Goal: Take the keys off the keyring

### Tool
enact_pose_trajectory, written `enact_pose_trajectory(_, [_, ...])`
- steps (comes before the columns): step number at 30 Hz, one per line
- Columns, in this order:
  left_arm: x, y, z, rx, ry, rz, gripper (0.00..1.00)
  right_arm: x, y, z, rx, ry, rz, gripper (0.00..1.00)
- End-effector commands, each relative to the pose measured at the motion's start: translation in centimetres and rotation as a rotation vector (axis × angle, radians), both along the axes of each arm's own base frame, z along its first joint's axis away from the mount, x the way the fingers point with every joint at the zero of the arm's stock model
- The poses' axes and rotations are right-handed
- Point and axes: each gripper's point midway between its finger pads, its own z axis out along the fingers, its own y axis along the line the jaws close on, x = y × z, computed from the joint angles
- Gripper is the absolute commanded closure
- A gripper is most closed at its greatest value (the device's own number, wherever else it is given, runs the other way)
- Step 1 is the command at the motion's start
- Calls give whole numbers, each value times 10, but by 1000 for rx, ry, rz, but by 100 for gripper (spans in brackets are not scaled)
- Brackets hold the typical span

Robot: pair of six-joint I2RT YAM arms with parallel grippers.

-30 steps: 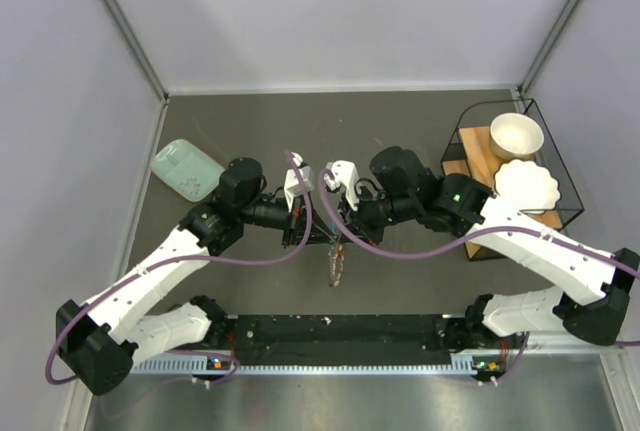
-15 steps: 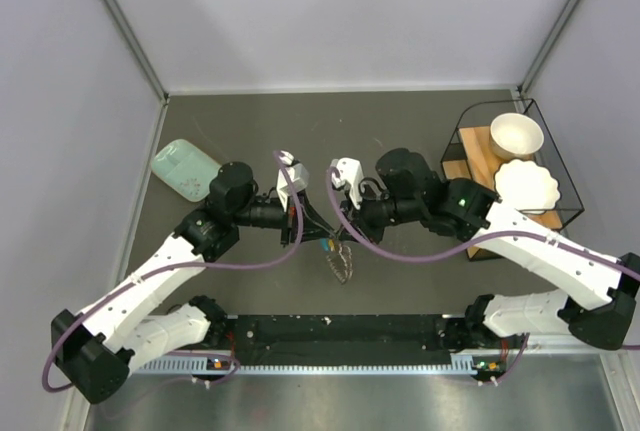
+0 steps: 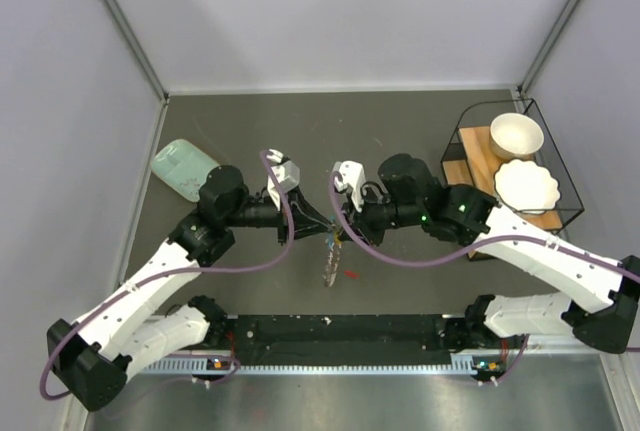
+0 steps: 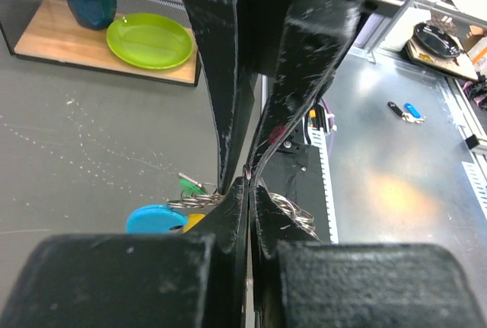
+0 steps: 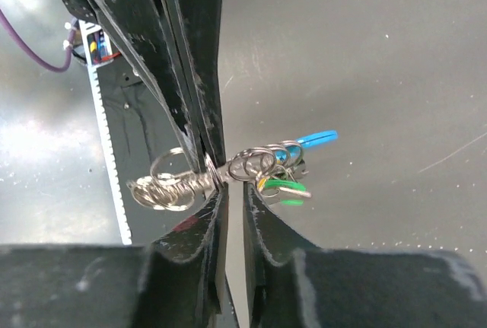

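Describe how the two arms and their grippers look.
The left arm and right arm have white shell links with black joints and bases. A purple cable loops along each, and a white camera block sits at each wrist. The left gripper and right gripper have black, tapered, scuffed fingers. A green light glows on the right arm.

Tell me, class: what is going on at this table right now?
Over the middle of the table, the left gripper and the right gripper meet tip to tip. Only the left gripper is pinched on the keyring, a cluster of metal rings; the right gripper is slightly open. The green key and the blue key hang on the rings, not yet removed.
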Motion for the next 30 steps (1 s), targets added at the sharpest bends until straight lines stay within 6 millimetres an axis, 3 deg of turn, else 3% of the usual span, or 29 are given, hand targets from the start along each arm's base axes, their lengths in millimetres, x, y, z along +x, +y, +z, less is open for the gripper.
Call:
enact_pose_trajectory(1, [0, 1, 32, -101, -100, 6, 100, 3, 0, 18, 68, -37, -20, 96])
enact_pose_trajectory(5, [1, 1, 31, -105, -99, 9, 100, 4, -1, 20, 84, -49, -24, 100])
enact_pose_trajectory(12, [30, 13, 11, -48, -82, 172, 100, 35, -15, 17, 79, -84, -258, 99])
enact_pose_trajectory(13, [36, 16, 9, -40, -82, 209, 100, 38, -19, 24, 113, -78, -314, 97])
enact_pose_trajectory(15, [45, 24, -1, -9, -60, 278, 100, 49, -33, 24, 122, -82, -439, 81])
enact_pose_trajectory(17, [57, 33, -9, 16, -55, 356, 100, 46, -45, 22, 155, -34, -516, 68])
enact_pose_trajectory(21, [77, 54, -29, 92, -23, 524, 100, 36, -67, -12, 139, 66, -623, 64])
enact_pose_trajectory(26, [99, 79, -35, 164, -31, 716, 100, 1, -99, -89, -71, 284, -717, 65])
enact_pose_trajectory(30, [109, 96, -31, 171, -52, 831, 100, -40, -98, -129, -203, 543, -710, 66])
